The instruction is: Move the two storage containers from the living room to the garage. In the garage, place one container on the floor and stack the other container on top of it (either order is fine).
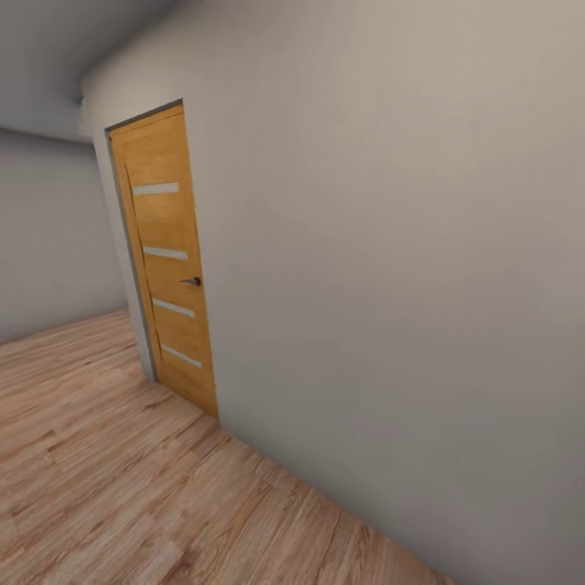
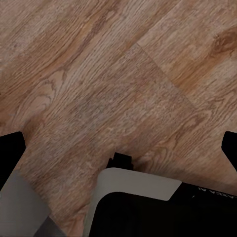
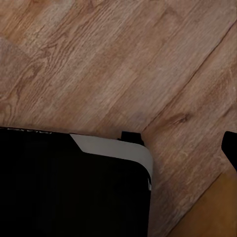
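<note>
Wood-plank flooring (image 1: 106,479) runs along a plain grey wall (image 1: 390,268), and I face an orange-brown door (image 1: 166,260) with 4 pale strips and a dark handle (image 1: 192,281). Both wrist views look down on planks and the robot's black-and-white base (image 2: 143,197). I cannot tell either gripper's state. No red-orange container is visible from here.

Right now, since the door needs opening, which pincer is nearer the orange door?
Probably right: the door's orange shows at the right wrist view's lower right. The left pincer and right pincer both hang over floor beside the robot's base, so it's uncertain.
</note>
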Controlling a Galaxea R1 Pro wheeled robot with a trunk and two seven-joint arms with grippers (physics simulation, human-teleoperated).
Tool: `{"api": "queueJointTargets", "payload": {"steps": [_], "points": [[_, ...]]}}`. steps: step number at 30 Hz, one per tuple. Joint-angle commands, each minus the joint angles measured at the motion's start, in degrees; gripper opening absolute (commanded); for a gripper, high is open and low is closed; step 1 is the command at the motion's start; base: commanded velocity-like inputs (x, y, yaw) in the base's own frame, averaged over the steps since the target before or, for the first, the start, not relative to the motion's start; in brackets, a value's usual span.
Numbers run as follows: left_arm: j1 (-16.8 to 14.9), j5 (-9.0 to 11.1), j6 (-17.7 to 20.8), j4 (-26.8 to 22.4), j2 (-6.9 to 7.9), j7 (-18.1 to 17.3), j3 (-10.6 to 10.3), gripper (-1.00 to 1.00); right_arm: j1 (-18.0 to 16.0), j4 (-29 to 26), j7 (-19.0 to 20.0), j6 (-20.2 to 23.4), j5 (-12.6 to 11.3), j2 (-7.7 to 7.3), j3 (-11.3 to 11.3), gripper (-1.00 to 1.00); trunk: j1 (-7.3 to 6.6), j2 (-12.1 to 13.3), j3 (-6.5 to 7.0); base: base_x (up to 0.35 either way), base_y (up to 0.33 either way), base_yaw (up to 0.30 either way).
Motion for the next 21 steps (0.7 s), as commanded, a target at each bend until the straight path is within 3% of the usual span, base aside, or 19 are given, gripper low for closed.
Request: {"api": "queueJointTargets", "payload": {"steps": [1,10,21], "points": [[-0.05,0.35,-0.25,0.05,-0.02,0.06,0.01,1.00,-0.09,0.19,-0.04,-0.29,0.09,0.00,0.42,1.00,0.01,-0.06,-0.08,0.000,0.000,0.277],[-0.05,0.35,-0.29,0.05,-0.04,0.35,0.00,1.00,-0.09,0.18,-0.04,-0.28,0.10,0.00,0.40,1.00,0.01,-0.06,-0.08,0.033,0.000,0.277],[-0.05,0.35,-0.28,0.05,0.08,0.41,0.01,1.00,-0.09,0.18,-0.04,-0.24,0.07,0.00,0.38,1.00,0.01,-0.06,-0.08,0.294,0.000,0.277]]}}
